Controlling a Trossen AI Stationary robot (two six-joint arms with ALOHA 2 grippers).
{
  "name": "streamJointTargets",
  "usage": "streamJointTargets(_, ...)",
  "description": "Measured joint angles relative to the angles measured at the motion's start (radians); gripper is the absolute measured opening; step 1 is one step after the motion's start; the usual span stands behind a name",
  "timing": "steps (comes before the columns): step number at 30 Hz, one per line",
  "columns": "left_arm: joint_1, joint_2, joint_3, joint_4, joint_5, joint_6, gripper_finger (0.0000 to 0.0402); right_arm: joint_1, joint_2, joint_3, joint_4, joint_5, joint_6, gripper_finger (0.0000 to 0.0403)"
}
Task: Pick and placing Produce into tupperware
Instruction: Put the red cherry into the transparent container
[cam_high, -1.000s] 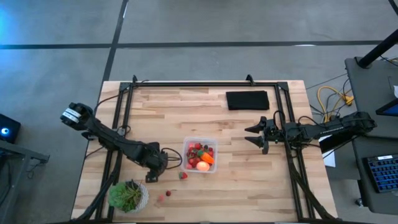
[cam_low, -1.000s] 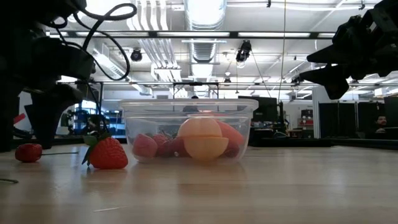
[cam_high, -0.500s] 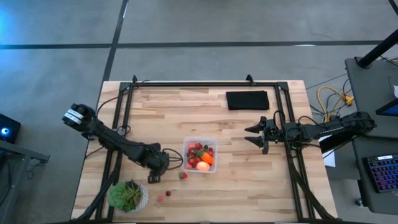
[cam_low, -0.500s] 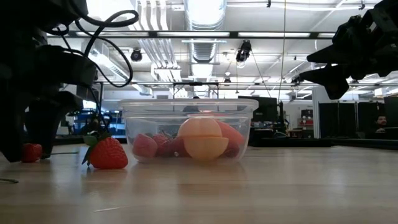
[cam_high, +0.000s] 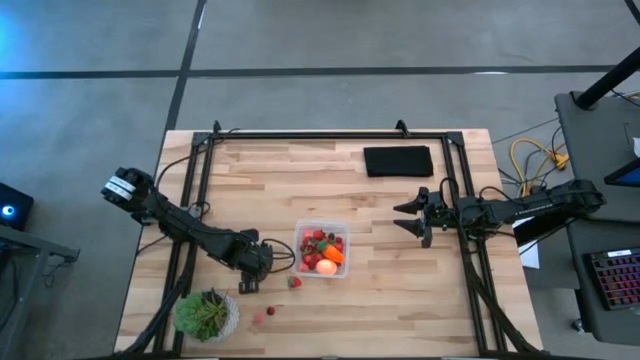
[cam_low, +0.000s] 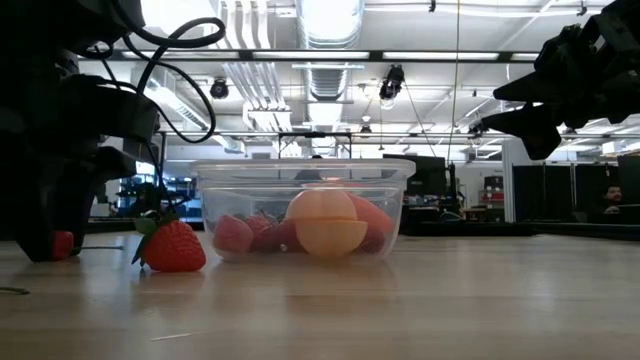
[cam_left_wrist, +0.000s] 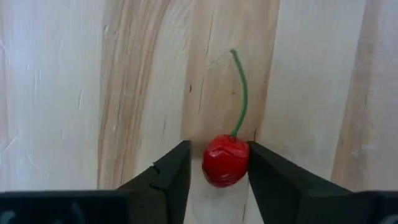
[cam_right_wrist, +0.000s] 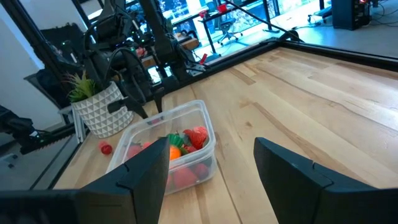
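Wood planks of the table (cam_high: 400, 290) lie under both your arms. Your left gripper (cam_left_wrist: 217, 171) is down at the tub's 9 o'clock, its fingers (cam_left_wrist: 168, 177) narrowed around a red cherry (cam_left_wrist: 226, 160) with a green stem; whether they press it yet, you cannot tell. The tub (cam_high: 320, 250) sits mid-table holding strawberries, a carrot piece and a round fruit (cam_low: 325, 222). One strawberry (cam_low: 172, 246) lies just beside the tub. Your right gripper (cam_high: 408, 218) waits at 3 o'clock, fingers spread, holding nothing.
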Motion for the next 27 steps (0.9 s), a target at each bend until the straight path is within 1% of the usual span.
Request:
streamJointTargets(4,0.000,0.000,0.015,-0.008,0.000,0.000,0.0109,0.000,0.000,0.000,0.000,0.000,0.000,0.0226)
streamJointTargets(8,0.005,-0.016,0.066,-0.007,-0.006,0.032,0.0080,0.000,0.000,0.000,0.000,0.000,0.000,0.0226)
streamJointTargets(11,0.019,-0.028,0.122,-0.050,-0.076,0.101,0.0066,0.000,0.000,0.000,0.000,0.000,0.000,0.0226)
streamJointTargets(13,0.033,-0.039,0.166,-0.089,-0.151,0.166,0.0063,0.000,0.000,0.000,0.000,0.000,0.000,0.0226)
streamJointTargets(15,0.057,-0.051,0.206,-0.093,-0.216,0.237,0.0065,0.000,0.000,0.000,0.000,0.000,0.000,0.0226)
streamJointTargets(17,0.091,-0.055,0.242,-0.082,-0.247,0.325,0.0068,0.000,0.000,0.000,0.000,0.000,0.000,0.0226)
streamJointTargets(19,0.129,-0.055,0.271,-0.034,-0.248,0.415,0.0069,0.000,0.000,0.000,0.000,0.000,0.000,0.0226)
streamJointTargets(21,0.167,-0.054,0.284,0.042,-0.228,0.494,0.0069,0.000,0.000,0.000,0.000,0.000,0.000,0.0226)
streamJointTargets(22,0.187,-0.050,0.286,0.093,-0.199,0.535,0.0070,0.000,0.000,0.000,0.000,0.000,0.000,0.0226)
streamJointTargets(24,0.225,-0.037,0.285,0.189,-0.106,0.599,0.0070,0.000,0.000,0.000,0.000,0.000,0.000,0.0226)
streamJointTargets(26,0.259,-0.017,0.285,0.278,0.005,0.627,0.0070,0.000,0.000,0.000,0.000,0.000,0.000,0.0226)
streamJointTargets(27,0.273,-0.005,0.286,0.306,0.044,0.629,0.0070,0.000,0.000,0.000,0.000,0.000,0.000,0.0226)
